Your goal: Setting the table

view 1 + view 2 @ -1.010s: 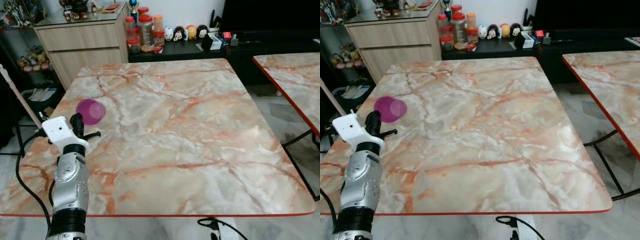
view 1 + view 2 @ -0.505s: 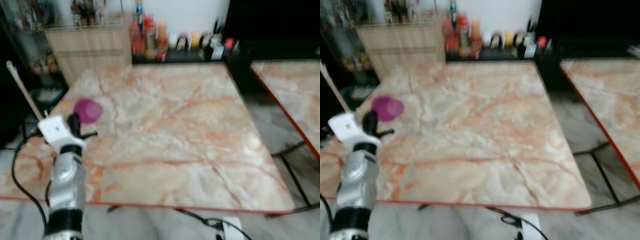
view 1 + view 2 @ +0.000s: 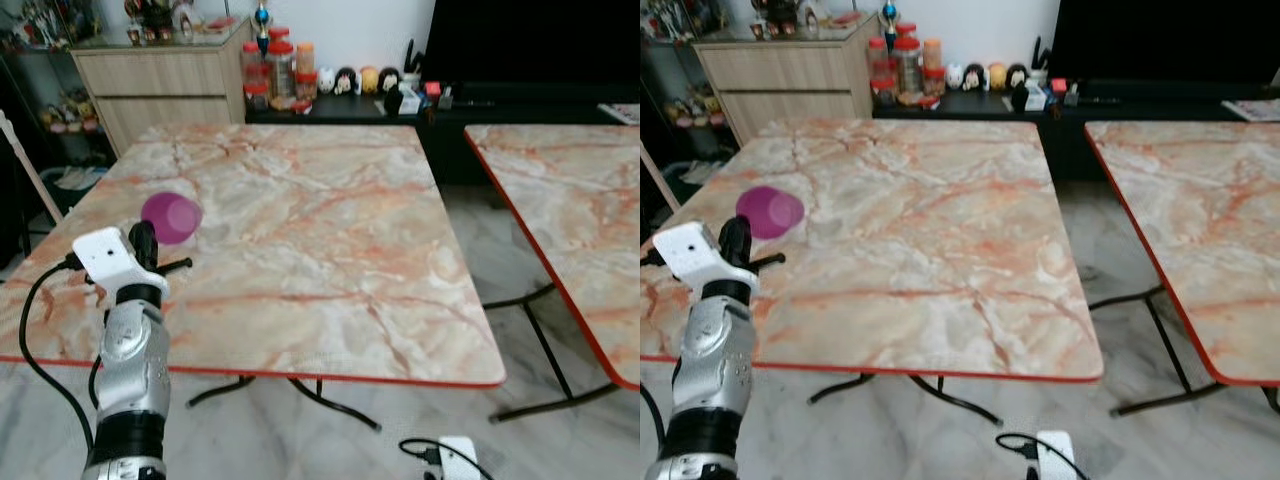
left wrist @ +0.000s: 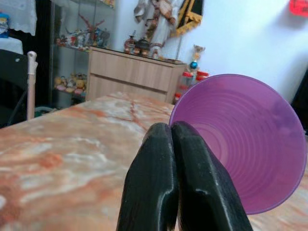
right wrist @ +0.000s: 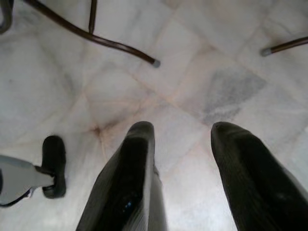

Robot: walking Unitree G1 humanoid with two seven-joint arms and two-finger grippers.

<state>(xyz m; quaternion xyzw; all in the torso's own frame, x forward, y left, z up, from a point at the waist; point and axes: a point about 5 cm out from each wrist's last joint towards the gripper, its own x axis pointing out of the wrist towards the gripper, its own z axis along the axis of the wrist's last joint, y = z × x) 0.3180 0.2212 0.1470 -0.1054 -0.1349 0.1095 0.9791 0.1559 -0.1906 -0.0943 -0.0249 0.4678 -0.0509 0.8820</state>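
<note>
Backed off from the table since a second ago, so the legs under its near edge now show. Left gripper clamped on purple cup's rim, held over near-left corner, mouth sideways, empty. Right gripper spread above floor.

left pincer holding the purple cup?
Yes, in the left wrist view the left pincer's fingers are pinched shut on the rim of the purple cup, above the marble table.

We see a translucent purple ribbed plastic cup btwn black fingers of our silver left arm w/ white wrist block. Marble-look tabletop: cream/grey w/ orange veins, red edge. Floor: pale grey-white marble tiles.
</note>
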